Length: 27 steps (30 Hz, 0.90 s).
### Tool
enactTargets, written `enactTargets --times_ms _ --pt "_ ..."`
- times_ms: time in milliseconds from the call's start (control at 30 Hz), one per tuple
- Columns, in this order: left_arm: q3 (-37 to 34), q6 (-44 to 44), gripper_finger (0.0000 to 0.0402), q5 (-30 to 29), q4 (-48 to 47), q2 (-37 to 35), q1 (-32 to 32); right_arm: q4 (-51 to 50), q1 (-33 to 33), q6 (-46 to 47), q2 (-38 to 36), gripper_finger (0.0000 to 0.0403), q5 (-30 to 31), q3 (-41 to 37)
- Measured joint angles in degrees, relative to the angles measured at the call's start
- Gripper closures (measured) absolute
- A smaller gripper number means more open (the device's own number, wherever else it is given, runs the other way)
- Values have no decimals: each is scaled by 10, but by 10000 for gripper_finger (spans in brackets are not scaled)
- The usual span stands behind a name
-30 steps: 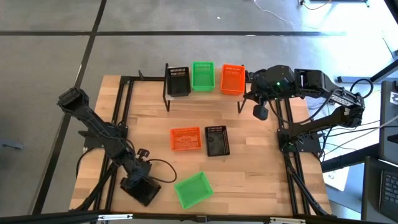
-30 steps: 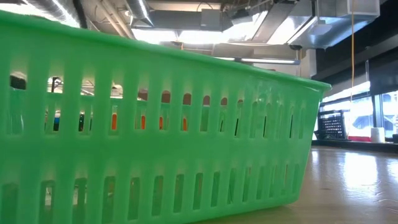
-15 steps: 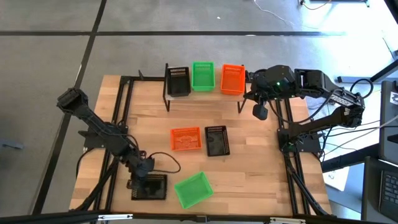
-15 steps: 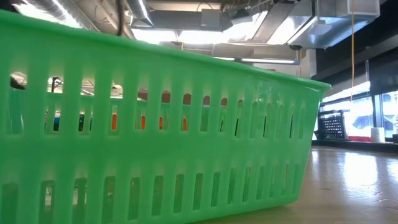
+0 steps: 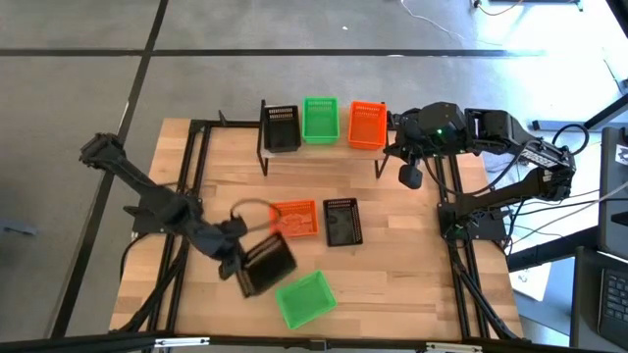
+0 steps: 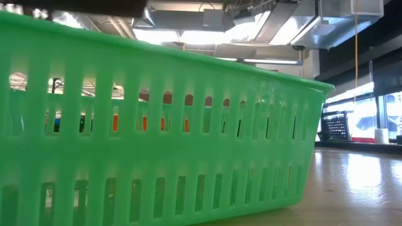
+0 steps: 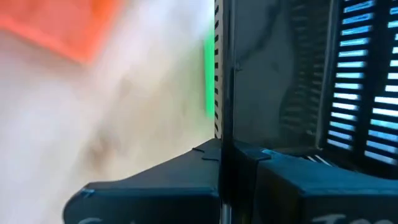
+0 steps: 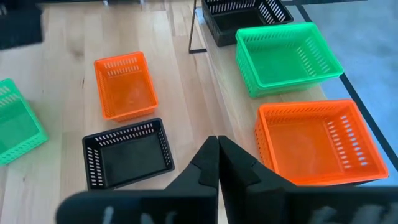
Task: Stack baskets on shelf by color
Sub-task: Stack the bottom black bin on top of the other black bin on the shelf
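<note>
- No brand, label or readable writing shows on any basket.
- The left gripper (image 5: pixel 240 265) grasps a black basket (image 5: pixel 267 265) by its wall, holding it above the bench (image 5: pixel 412 284) near the front edge, its long axis skewed to the bench edges.
- Just beside it a green basket (image 5: pixel 305 299) lies at the front edge, also skewed.
- At mid-bench an orange basket (image 5: pixel 293 219) lies crosswise, close beside a second black basket (image 5: pixel 342 221) that runs front to back.
- On the shelf (image 5: pixel 324 149) at the rear edge stand black (image 5: pixel 281 127), green (image 5: pixel 320 119) and orange (image 5: pixel 367 125) baskets, long axes front to back.
- The right gripper (image 5: pixel 411 176) is clenched, empty, beside the shelf's right end.
</note>
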Motion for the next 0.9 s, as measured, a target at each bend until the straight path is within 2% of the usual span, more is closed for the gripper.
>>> enactTargets --times_ms 200,300,400,600,733,900 --pt "93 -2 401 -164 -104 -24 36 2 0 -14 0 403 0 0" --pt "148 -20 401 -221 -163 -23 72 5 0 -15 0 403 0 0" --pt "193 -30 401 -259 -173 -23 117 9 0 -15 0 403 0 0" --pt "276 -30 401 -242 -194 -23 246 30 0 -40 0 403 0 0" --pt "317 13 401 -210 -215 -20 344 55 0 -42 0 403 14 0" --pt "335 53 401 -102 -205 -6 467 80 0 -44 0 403 103 0"
